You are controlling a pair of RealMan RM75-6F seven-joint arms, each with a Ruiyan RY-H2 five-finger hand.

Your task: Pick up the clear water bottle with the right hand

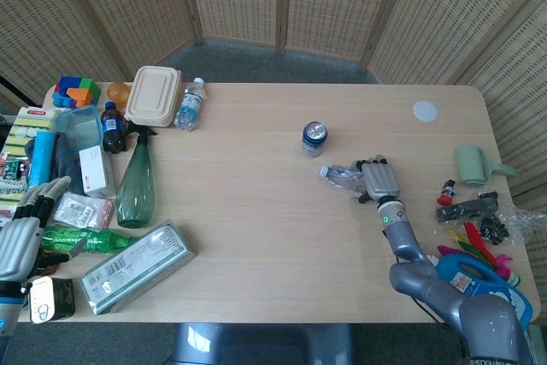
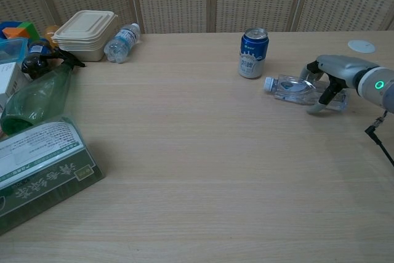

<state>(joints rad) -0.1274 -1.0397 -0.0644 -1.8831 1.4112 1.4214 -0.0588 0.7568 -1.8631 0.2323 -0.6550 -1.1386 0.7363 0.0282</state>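
One clear water bottle: the clear water bottle (image 2: 300,92) lies on its side on the surface (image 2: 203,152), just right of and nearer than the blue can (image 2: 253,53); thin see-through plastic, crumpled look, white cap toward the can.
Right robot hand: the right robot hand (image 2: 332,78) lies over the bottle's base end, grey shell, dark fingers (image 2: 327,93) curled down around the bottle and touching it; the bottle rests on the surface, and whether the clasp is firm I cannot tell.
Head view of the same: bottle (image 1: 342,175) and right robot hand (image 1: 379,179) seen from above, fingers draped across the bottle's body.
Can: one short metal cylinder, blue with white print, upright, apart from the bottle.
Left robot hand: the left robot hand (image 1: 24,232) shows in the head view only, far left of the can at the surface's edge, fingers spread, grasping nothing.
Far left of the can: one green spray bottle (image 2: 36,98) lying down, smooth translucent plastic; one stack of beige lidded boxes (image 2: 86,31), matte; one small labelled water bottle (image 2: 121,40) lying beside the stack; one flat green packet (image 2: 42,163) with printed film.
Head view only: one pale green roller-like thing (image 1: 475,165) and a bright heap with a blue detergent bottle and fake flowers, right of the can.
Lid: one round white disc (image 2: 361,45) on the surface, right of the can.
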